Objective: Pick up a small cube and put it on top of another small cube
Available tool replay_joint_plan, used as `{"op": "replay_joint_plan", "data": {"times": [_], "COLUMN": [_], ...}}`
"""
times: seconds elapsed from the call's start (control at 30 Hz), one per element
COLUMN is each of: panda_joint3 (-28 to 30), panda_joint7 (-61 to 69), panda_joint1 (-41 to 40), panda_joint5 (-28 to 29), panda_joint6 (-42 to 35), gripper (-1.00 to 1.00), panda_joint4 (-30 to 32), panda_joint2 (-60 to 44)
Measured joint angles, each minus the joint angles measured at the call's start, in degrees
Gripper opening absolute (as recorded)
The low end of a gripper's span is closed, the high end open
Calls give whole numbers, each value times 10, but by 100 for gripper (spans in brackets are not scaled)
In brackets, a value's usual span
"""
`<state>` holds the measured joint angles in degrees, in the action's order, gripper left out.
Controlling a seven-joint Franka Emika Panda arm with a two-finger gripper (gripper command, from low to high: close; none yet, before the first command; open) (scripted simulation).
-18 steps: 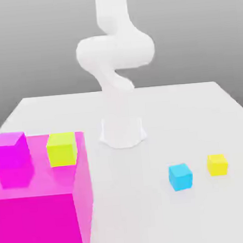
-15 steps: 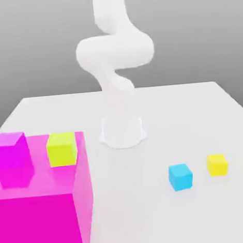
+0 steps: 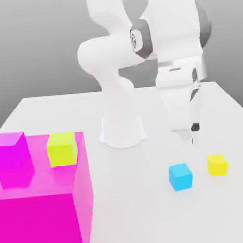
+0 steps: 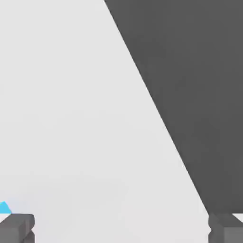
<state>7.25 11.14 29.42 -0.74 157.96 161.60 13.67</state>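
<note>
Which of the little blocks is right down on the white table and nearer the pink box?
The blue cube. The yellow one, also on the table, sits farther from the box.

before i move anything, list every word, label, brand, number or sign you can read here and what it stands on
None can be read. The dark round end cap on the white robot arm's joint bears a small mark, too small to make out.

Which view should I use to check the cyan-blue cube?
The exterior view: the cyan-blue cube appears whole there, with its top visible. The hand view catches just a small cyan-blue corner beside one fingertip.
</note>
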Motion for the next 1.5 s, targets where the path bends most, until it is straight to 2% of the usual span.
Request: {"op": "replay_joint_plan", "data": {"times": [0.2, 0.4, 0.53, 0.67, 0.7, 0.97, 1.27, 1.43, 1.5], "panda_joint3": [-10, -20, -46, -72, -75, -74, -39, -42, -61], "panda_joint7": [135, 184, 210, 217, 216, 216, 179, 156, 178], "panda_joint1": [50, 57, 41, 19, 16, 17, 35, 31, 58], "panda_joint5": [21, -24, -60, -72, -72, -71, -17, 13, 10], "panda_joint6": [74, 132, 172, 214, 223, 217, 128, 80, 47], "gripper": [0, 0, 0, 0, -100, -100, -100, -100, -100], "panda_joint4": [78, 69, 60, 55, 54, 54, 69, 83, 67], "panda_joint2": [-87, -160, -209, -258, -269, -263, -156, -98, -82]}}
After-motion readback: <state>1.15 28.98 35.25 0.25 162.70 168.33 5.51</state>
